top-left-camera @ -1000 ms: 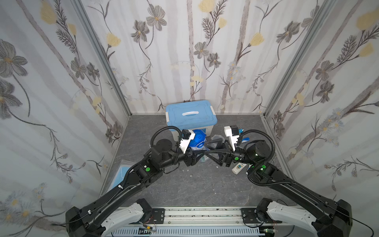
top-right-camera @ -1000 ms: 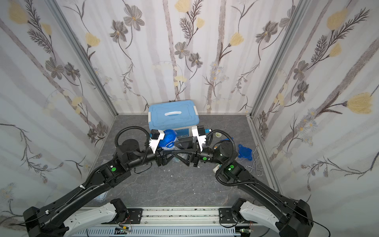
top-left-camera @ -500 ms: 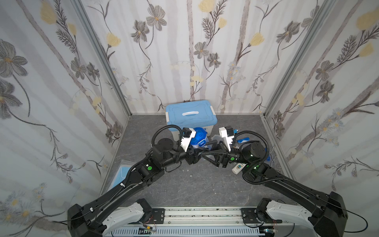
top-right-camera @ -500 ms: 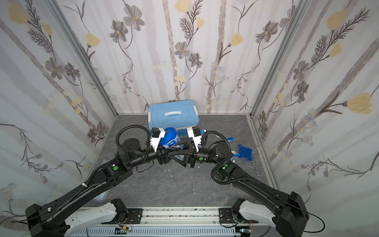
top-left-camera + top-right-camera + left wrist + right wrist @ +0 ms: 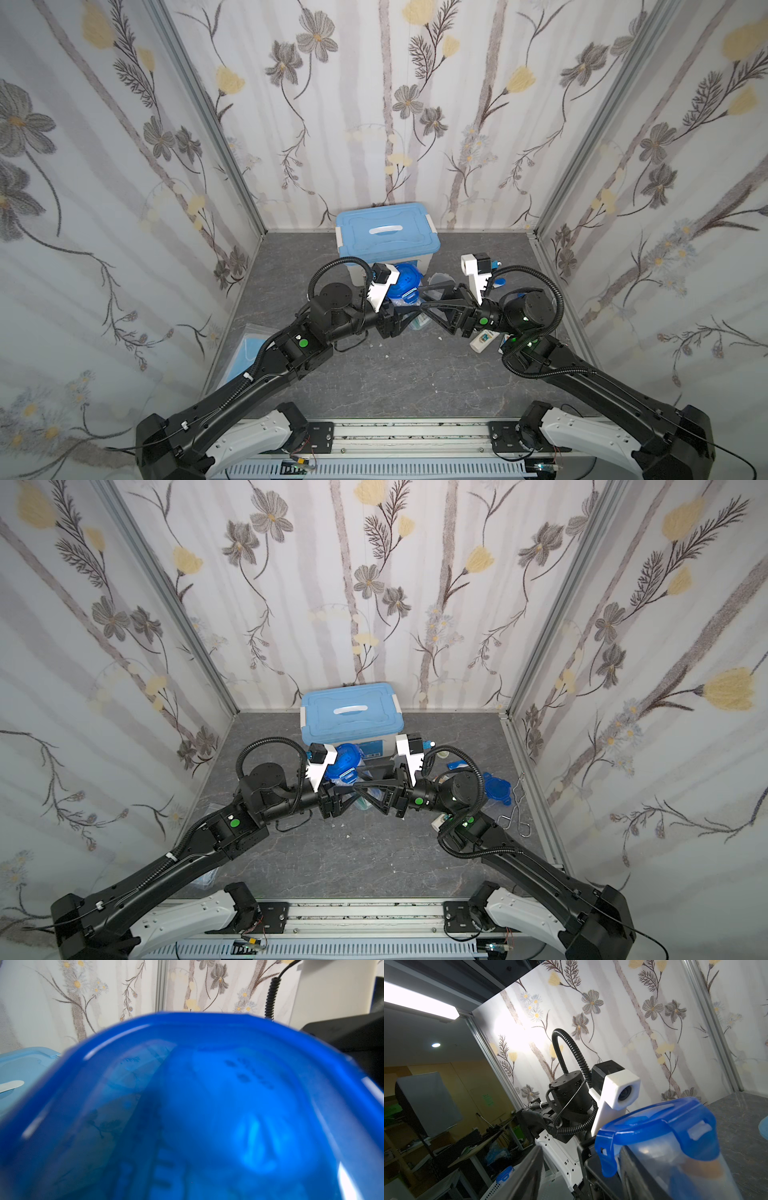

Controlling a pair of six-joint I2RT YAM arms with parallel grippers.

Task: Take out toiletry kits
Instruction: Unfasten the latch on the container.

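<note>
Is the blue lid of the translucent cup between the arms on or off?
On: the right wrist view shows the round blue tabbed lid seated on the translucent plastic cup, tabs down.

Floral-papered walls [image 5: 374, 124] enclose a grey marbled floor [image 5: 399, 374] with aluminium corner posts [image 5: 217, 137].

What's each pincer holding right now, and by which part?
The left pincer clamps the blue-lidded translucent cup by its body, below the lid. The right pincer is at the same cup; whether it grips cannot be told.
</note>
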